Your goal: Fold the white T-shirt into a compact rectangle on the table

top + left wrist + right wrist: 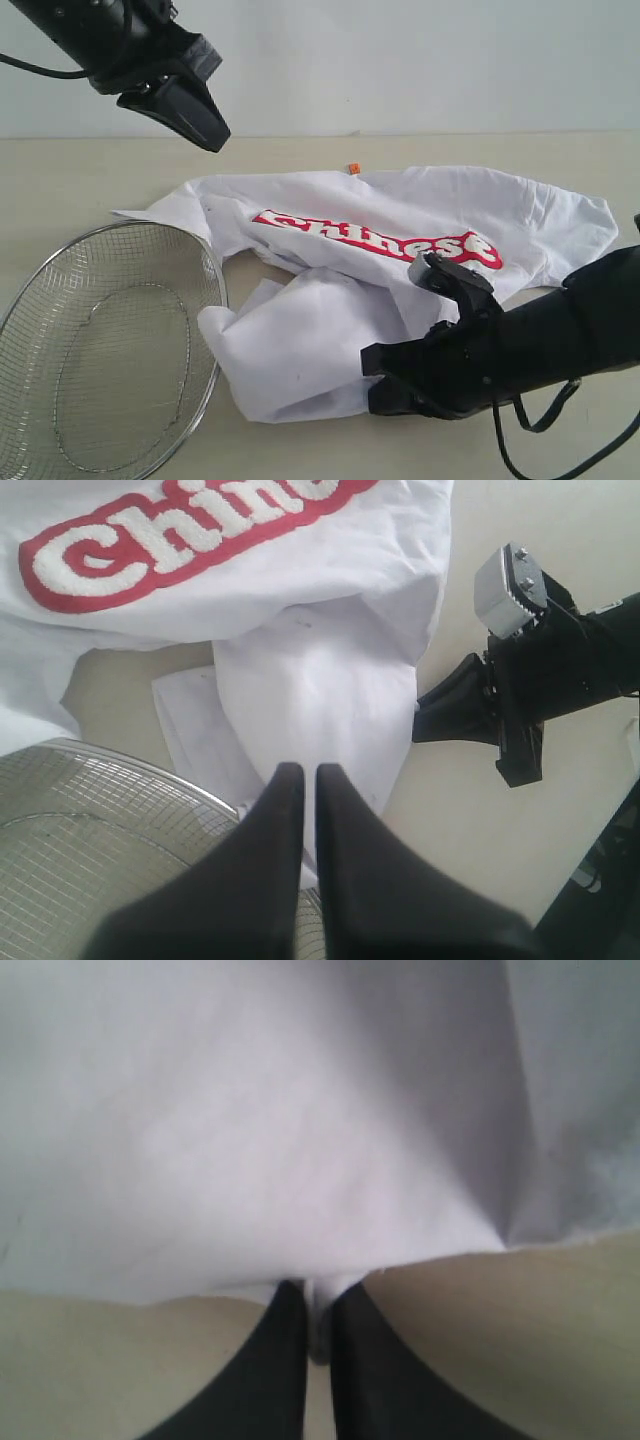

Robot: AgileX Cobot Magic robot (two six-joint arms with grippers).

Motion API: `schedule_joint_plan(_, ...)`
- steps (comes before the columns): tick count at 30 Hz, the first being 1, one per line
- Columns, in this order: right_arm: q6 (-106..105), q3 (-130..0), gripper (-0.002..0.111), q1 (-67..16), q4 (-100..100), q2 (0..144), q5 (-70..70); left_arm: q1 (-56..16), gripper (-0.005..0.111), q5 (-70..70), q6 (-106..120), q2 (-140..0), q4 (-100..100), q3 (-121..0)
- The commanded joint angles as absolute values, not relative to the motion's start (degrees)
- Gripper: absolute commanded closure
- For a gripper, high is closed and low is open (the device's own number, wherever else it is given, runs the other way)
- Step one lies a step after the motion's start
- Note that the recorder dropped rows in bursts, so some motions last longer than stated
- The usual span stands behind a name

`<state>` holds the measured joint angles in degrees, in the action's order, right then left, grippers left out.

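Right fingers (385, 362), in the exterior view, are sitting at the 6 o'clock edge of the white T-shirt (400, 215), though the grip itself is hiding behind the arm; the shirt is lying crumpled on the tabletop (60, 170), lettering up, its long axis running from 9 to 3 o'clock and its bulk spreading toward 12 o'clock from those fingers; the left fingers (195, 115) are hanging at 10 o'clock, well apart from the cloth, so the right arm is the nearer; a wire basket (110, 350) is standing just beside the shirt at 8 o'clock.

Left wrist view is showing the left fingers (285, 830) pressed together and empty above the basket rim (90, 820), with the shirt (320, 680) beyond them.

Right wrist view is showing what the others are not: the right fingers (285, 1360) are clamping a pinch of the shirt's (250, 1130) edge.
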<state>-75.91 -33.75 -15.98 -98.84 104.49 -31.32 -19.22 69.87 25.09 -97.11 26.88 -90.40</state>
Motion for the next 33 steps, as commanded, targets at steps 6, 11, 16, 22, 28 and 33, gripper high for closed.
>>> schedule_joint_plan(6, -72.4, -33.7, 0.108, -15.9, -94.8, 101.0, -29.8, -19.3, 0.102, 70.0, 25.3, -96.7, 27.1, -90.2)
schedule_joint_plan(11, -65.5, -33.7, 0.108, -15.9, -86.6, 97.9, -26.7, -19.3, 0.102, 70.0, 25.3, -96.7, 27.0, -90.2)
schedule_joint_plan(16, -59.9, -33.7, 0.108, -15.9, -82.5, 94.7, -23.5, -19.3, 0.102, 70.0, 25.3, -96.7, 27.0, -90.2)
schedule_joint_plan(22, -50.5, -33.2, 0.108, -15.9, -73.3, 91.4, -21.6, -19.3, 0.102, 70.0, 25.3, -96.6, 25.9, -90.2)
schedule_joint_plan(28, -39.4, -33.1, 0.108, -14.1, -62.7, 89.0, -20.4, -19.3, 0.102, 70.0, 25.3, -96.3, 25.7, -90.2)
schedule_joint_plan(33, -38.0, -33.1, 0.108, -7.2, -58.6, 85.8, -24.7, -19.3, 0.102, 70.0, 25.3, -96.3, 25.4, -90.2)
